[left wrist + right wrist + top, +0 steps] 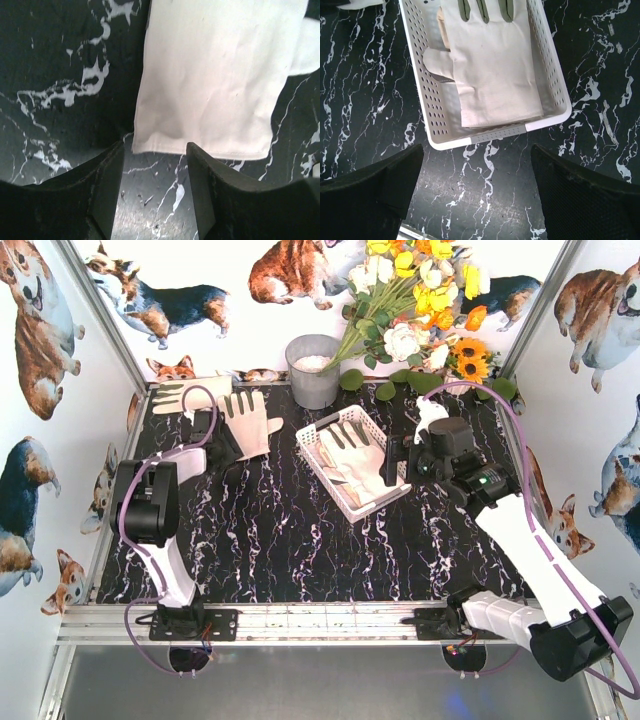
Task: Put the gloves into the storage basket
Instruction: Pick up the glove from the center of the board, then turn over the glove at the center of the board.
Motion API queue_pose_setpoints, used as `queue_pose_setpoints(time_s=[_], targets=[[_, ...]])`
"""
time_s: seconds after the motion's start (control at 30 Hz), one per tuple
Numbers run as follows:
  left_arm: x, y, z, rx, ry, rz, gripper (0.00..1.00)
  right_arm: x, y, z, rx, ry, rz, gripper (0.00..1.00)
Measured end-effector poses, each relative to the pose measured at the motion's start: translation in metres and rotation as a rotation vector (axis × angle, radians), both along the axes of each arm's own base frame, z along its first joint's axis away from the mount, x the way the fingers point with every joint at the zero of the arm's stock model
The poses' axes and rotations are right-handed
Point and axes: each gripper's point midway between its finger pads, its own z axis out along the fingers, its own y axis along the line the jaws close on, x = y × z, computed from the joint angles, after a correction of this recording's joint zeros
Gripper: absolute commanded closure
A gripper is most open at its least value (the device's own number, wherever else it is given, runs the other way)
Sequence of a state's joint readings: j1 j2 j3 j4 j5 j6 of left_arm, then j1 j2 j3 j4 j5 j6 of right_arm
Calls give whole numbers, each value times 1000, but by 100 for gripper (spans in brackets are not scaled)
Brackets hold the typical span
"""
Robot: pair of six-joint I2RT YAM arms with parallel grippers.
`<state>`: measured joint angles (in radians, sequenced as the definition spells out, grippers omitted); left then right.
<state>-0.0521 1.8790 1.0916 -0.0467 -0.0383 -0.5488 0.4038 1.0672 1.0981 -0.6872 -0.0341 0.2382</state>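
Left gripper [155, 170], fingers half-parted, is barely straddling the cuff of the cream fabric work glove [215, 75] at 11 o'clock on the black marbled table [300, 550], risking a shallow, slipping pinch; right gripper [475, 160] is hovering wide-fingered at 3 o'clock of the white perforated plastic basket [485, 137]

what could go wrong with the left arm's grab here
1. The left gripper lines up only with the cuff hem of the glove, near its corner; a shallow pinch may slip or miss.
2. The right gripper hangs open beside one end of the storage basket, so carrying the glove in there could crowd or bump it.
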Motion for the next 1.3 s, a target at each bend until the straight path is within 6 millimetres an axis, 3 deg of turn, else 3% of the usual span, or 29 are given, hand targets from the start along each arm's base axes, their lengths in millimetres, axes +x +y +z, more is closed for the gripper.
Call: queue_pose_setpoints(time_s=[0.23, 0.4, 0.6, 0.73, 0.9, 0.97, 1.07, 1.13, 1.2, 1.3], targets=[[17, 7, -2, -20, -27, 25, 73, -4, -1, -5, -1, 23, -7, 10], [19, 12, -3, -16, -29, 31, 96, -6, -2, -8, 8, 43, -19, 10], [13, 19, 2, 38, -13, -5, 100, -9, -2, -11, 13, 59, -32, 11], [3, 33, 44, 158, -48, -48, 100, -10, -2, -11, 20, 68, -39, 11], [-22, 59, 134, 449, -145, -84, 100, -11, 2, -10, 49, 79, -40, 11], [-34, 59, 165, 557, -178, -106, 100, -11, 4, -10, 63, 83, -36, 12], [-52, 40, 200, 711, -221, -193, 100, -10, 9, -9, 91, 84, -28, 12], [-62, 17, 208, 791, -235, -280, 100, -10, 13, -11, 112, 88, -17, 12], [-71, -4, 201, 836, -221, -371, 100, -11, 17, -14, 128, 98, -7, 12], [-85, -32, 170, 886, -151, -535, 100, -14, 20, -19, 140, 115, 6, 12]])
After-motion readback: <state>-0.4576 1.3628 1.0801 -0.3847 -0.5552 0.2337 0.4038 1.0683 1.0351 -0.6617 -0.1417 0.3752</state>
